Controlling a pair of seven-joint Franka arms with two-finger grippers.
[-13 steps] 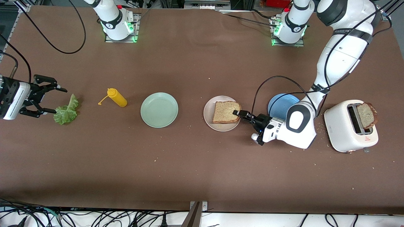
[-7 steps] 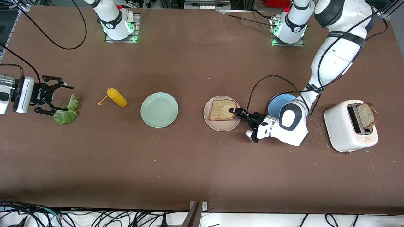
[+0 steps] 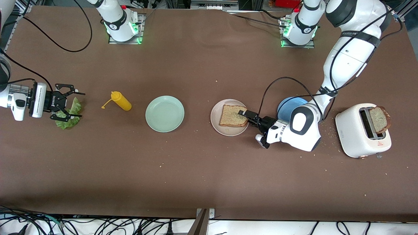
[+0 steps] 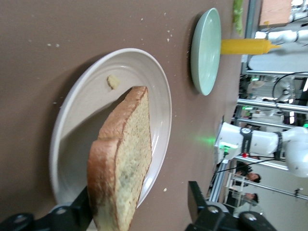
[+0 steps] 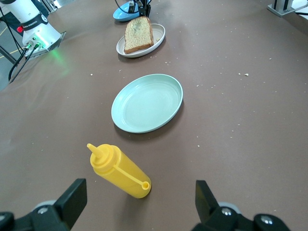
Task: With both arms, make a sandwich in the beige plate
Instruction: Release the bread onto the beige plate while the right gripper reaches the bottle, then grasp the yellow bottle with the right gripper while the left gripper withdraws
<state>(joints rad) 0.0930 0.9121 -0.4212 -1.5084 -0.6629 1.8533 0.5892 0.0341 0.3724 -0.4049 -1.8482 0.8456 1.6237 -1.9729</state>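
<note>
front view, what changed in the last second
The left gripper opened and let go of the bread slice, which now rests tilted on the beige plate. The right gripper, open, moved in over the lettuce leaf toward the mustard bottle. The bottle, mint-green plate, blue plate and toaster stayed put.

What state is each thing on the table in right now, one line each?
Bread slice: on the beige plate, one edge raised.
Left end effector: open at the slice.
Right end effector: open over the lettuce leaf.
Lettuce leaf: flat on table.
Mustard bottle: standing upright, cap open.
Mint-green plate: empty.
Toaster: second slice sticking up.
</note>
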